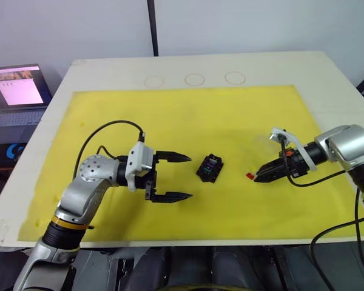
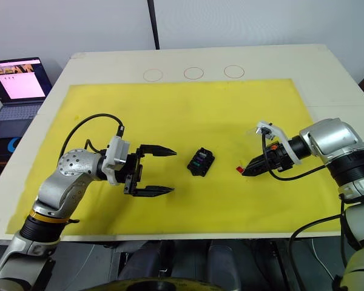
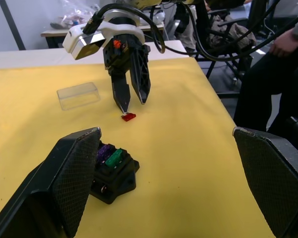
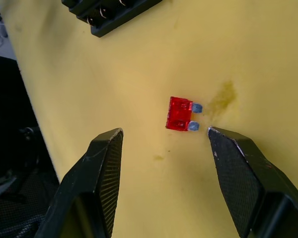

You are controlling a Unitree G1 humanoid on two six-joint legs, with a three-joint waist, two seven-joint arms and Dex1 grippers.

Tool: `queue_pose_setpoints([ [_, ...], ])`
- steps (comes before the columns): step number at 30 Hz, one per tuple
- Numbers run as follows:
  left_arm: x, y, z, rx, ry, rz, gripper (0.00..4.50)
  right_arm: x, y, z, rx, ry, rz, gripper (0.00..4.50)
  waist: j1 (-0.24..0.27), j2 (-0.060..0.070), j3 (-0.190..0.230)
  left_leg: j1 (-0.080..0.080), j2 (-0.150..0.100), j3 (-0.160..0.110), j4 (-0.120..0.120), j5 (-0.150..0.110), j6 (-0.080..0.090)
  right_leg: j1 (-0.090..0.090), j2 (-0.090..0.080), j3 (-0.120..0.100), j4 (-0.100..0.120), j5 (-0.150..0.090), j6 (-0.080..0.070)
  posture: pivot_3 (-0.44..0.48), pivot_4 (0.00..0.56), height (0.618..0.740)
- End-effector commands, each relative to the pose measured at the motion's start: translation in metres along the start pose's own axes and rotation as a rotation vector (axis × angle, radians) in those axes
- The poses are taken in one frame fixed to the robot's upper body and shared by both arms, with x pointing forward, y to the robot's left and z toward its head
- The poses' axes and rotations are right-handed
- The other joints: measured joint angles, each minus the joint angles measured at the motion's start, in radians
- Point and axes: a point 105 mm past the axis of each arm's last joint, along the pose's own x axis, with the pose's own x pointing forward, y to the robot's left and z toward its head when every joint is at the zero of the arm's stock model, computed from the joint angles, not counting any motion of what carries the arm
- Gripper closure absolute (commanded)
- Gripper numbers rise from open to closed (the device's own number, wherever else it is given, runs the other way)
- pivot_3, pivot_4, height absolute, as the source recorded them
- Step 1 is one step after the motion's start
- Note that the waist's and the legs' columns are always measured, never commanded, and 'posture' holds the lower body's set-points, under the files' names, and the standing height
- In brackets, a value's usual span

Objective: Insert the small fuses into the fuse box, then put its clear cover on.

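The right gripper (image 4: pixel 164 141) hung low over the yellow mat (image 1: pixel 188 121), toward the table's right edge, with its two black fingers (image 4: pixel 102 168) parted a little and holding nothing. The red fuse (image 4: pixel 180 114) lay flat on the mat just ahead of the fingertips, its two metal blades pointing sideways, touched by neither finger. A faint brownish stain (image 4: pixel 223 96) marked the mat beside it. The left gripper (image 1: pixel 173 177) hovered above the mat nearer the table's left and front edges, fingers spread wide and empty, pointing toward the middle. Between the two grippers, near the middle of the mat, sat the fuse box (image 1: pixel 209 168), a small black block turned at an angle to the table's edges. A green fuse (image 3: pixel 114 157) and a purple fuse (image 3: pixel 104 151) stood side by side in its top slots; whether a fourth fuse was seated there I could not tell. The clear cover (image 3: pixel 78 95) lay on the mat beyond the right gripper, toward the table's right edge, apart from the box. Three thin drawn circles (image 1: pixel 194 79) lined the bare table near its far edge. A laptop (image 1: pixel 18 91) stood open off the table's far-left corner.
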Motion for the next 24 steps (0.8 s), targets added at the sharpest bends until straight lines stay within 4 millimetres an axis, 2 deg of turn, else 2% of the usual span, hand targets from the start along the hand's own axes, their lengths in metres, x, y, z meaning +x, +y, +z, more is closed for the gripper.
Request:
queue_pose_setpoints([
  [1,-0.002,-0.001,0.008,0.042,-0.014,-0.003,0.00,-0.006,0.009,0.016,-0.015,-0.061,0.036,1.67,-0.002,0.000,0.000,0.000,0.000,0.000,0.000,0.000,0.000,0.000,0.000,0.000,0.000,0.000,0.000,0.000,0.150,0.740],
  [18,-0.002,-0.001,0.007,0.041,-0.008,0.002,0.00,-0.005,-0.004,0.007,0.013,-0.050,-0.005,1.67,0.001,0.000,0.000,0.000,0.000,0.000,0.000,0.000,0.000,-0.001,0.000,0.000,0.000,0.000,0.000,0.000,0.150,0.740],
  [24,-0.002,-0.002,0.006,0.039,-0.006,0.002,0.00,0.001,0.007,0.008,0.033,-0.067,0.061,1.67,0.000,0.000,0.000,0.000,0.000,0.000,0.000,0.000,0.000,-0.001,0.000,0.000,0.001,0.000,0.000,0.000,0.150,0.740],
])
